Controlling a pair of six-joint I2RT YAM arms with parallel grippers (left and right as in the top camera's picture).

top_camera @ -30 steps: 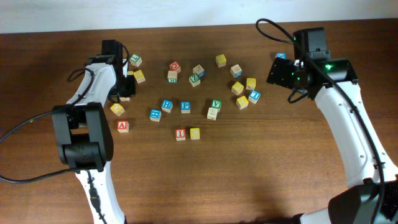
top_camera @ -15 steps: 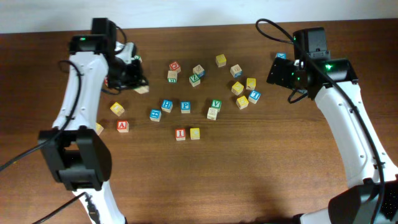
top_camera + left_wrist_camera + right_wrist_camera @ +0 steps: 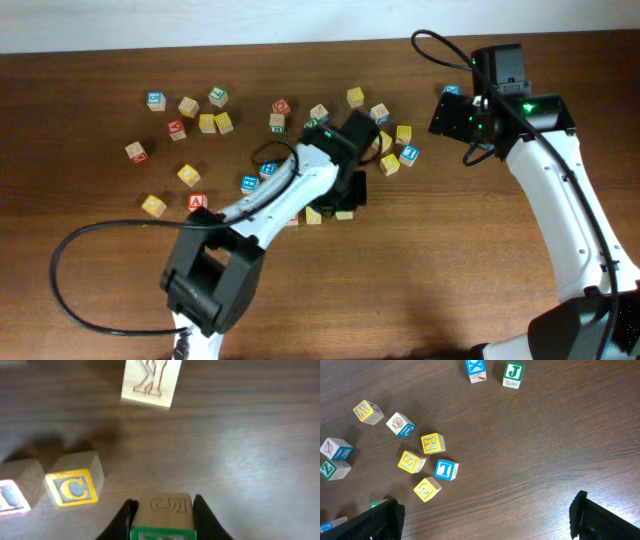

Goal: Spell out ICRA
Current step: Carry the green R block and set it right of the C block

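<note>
Lying scattered on dark wooden table (image 3: 430,280): letter cubes (image 3: 355,97); white band (image 3: 300,20) beyond.

The left arm (image 3: 268,205) is extended diagonally from its base toward the middle of the table, with the wrist bent downward. The left gripper (image 3: 162,515) is closed on a wooden cube (image 3: 163,506) with a green-edged face, which is pinched between the two fingers (image 3: 124,519). The right arm (image 3: 560,190) is held over the right side, and the right gripper (image 3: 487,510) is spread wide, its fingers well apart.
</note>
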